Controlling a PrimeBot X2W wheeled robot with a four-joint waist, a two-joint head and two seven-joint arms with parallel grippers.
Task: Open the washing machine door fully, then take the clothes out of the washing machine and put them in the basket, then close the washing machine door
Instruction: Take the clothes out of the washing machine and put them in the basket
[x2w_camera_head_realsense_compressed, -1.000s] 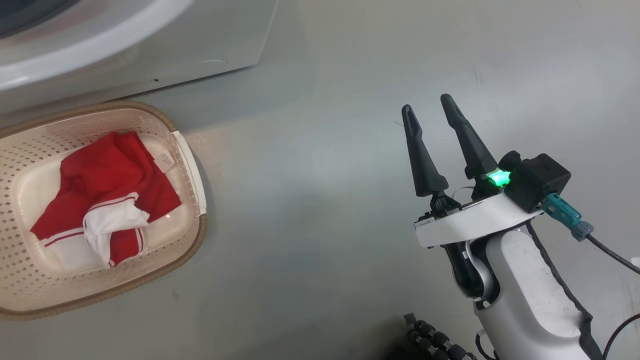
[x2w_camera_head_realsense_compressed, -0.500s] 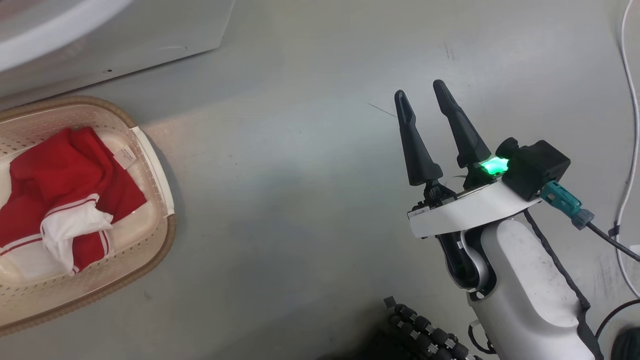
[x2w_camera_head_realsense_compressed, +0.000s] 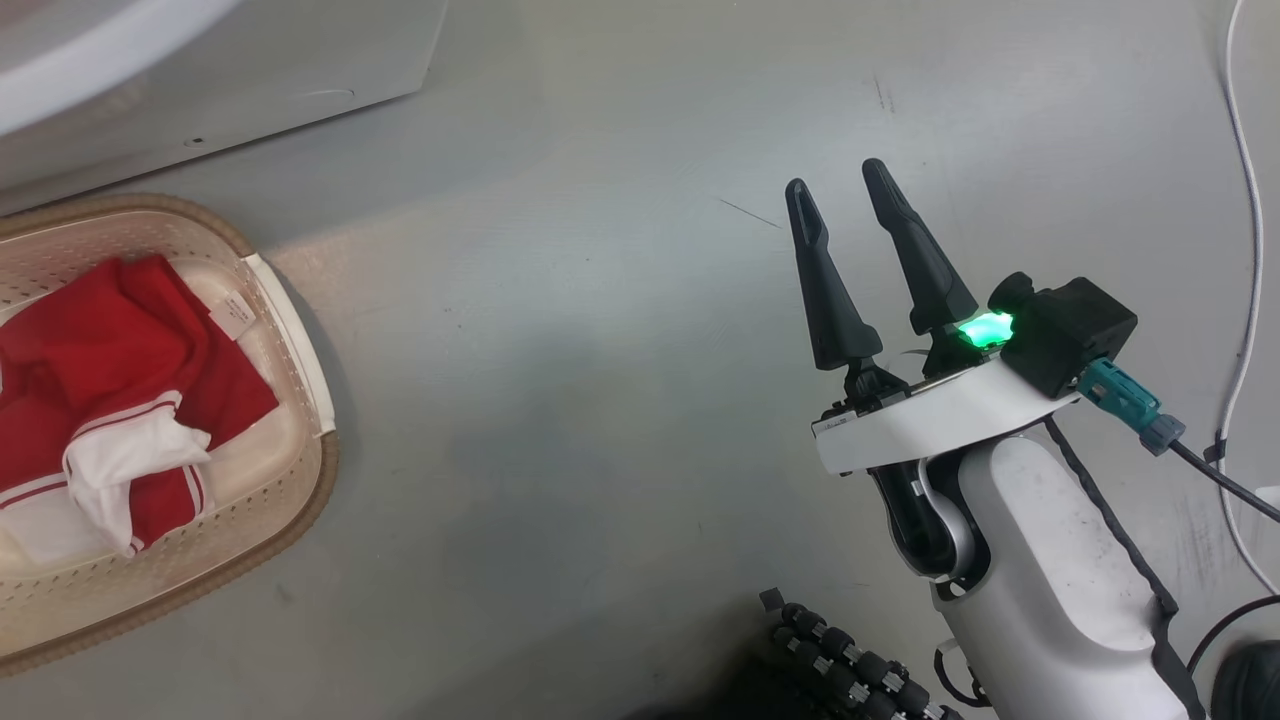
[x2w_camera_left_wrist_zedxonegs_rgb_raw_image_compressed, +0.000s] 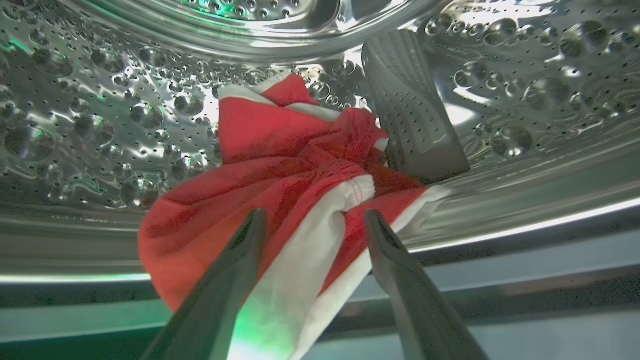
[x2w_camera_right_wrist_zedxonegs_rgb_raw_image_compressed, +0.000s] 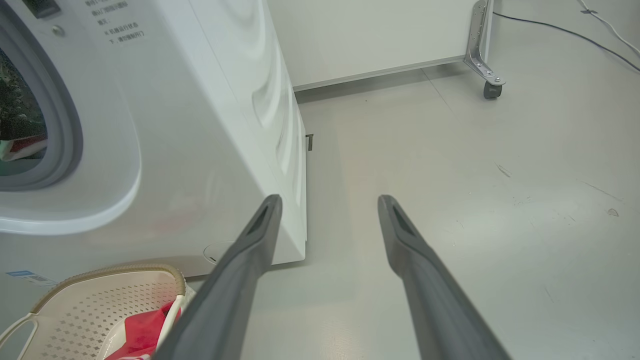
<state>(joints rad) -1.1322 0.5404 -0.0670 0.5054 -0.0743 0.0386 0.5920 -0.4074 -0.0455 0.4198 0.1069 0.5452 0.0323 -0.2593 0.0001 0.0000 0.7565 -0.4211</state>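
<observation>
Inside the steel drum (x2w_camera_left_wrist_zedxonegs_rgb_raw_image_compressed: 100, 125), a red garment with a white panel (x2w_camera_left_wrist_zedxonegs_rgb_raw_image_compressed: 280, 180) lies draped towards the drum's lip. My left gripper (x2w_camera_left_wrist_zedxonegs_rgb_raw_image_compressed: 315, 215) is open, one finger on each side of the white stripe, and I cannot tell whether it touches. The cream basket (x2w_camera_head_realsense_compressed: 322, 470) stands on the floor at the left, holding more red and white clothes (x2w_camera_head_realsense_compressed: 100, 370) with a small white label. Behind it is the white washing machine (x2w_camera_head_realsense_compressed: 250, 60), with its grey ring (x2w_camera_right_wrist_zedxonegs_rgb_raw_image_compressed: 70, 125) showing. My right gripper (x2w_camera_head_realsense_compressed: 835, 180) is open over bare floor, well right of the basket. The door is out of view.
The floor (x2w_camera_head_realsense_compressed: 600, 350) is grey. A white cable (x2w_camera_head_realsense_compressed: 1250, 200) runs along the right edge, and a black ribbed hose (x2w_camera_head_realsense_compressed: 850, 670) lies near my base. A white panel on a caster (x2w_camera_right_wrist_zedxonegs_rgb_raw_image_compressed: 492, 90) stands behind the machine.
The head camera has turned right, so the basket and machine sit further left in the picture. The right gripper stays open and in about the same pose.
</observation>
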